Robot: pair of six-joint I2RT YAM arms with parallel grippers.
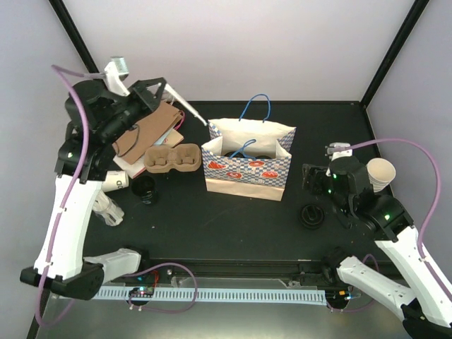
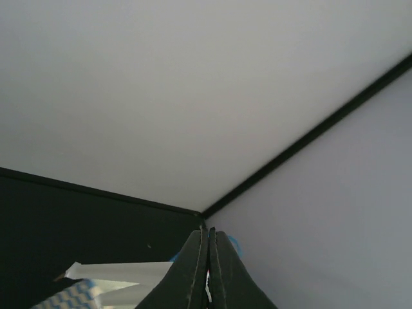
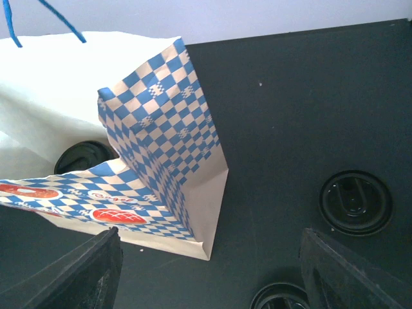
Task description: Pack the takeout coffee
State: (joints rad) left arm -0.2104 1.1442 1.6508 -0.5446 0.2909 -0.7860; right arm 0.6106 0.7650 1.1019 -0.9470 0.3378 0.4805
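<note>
Left tool [image 2: 208, 237], fingers together, beside the bag's [image 3: 161, 129] upper corner. Right tool [image 3: 211, 248], fingers apart, over the counter [image 3: 309, 96] between bag and paper cup [image 3: 356, 201]; second cup [image 3: 80, 156] inside bag.

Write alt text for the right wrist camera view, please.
The open right gripper hovers over a black table beside an open blue-checked paper bag with one black lid visible inside. Two more black lids sit on the table right of it.

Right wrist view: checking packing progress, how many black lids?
3 lids: one inside the bag, one on the table beside it, one cut off at bottom edge. More may be hidden.
</note>
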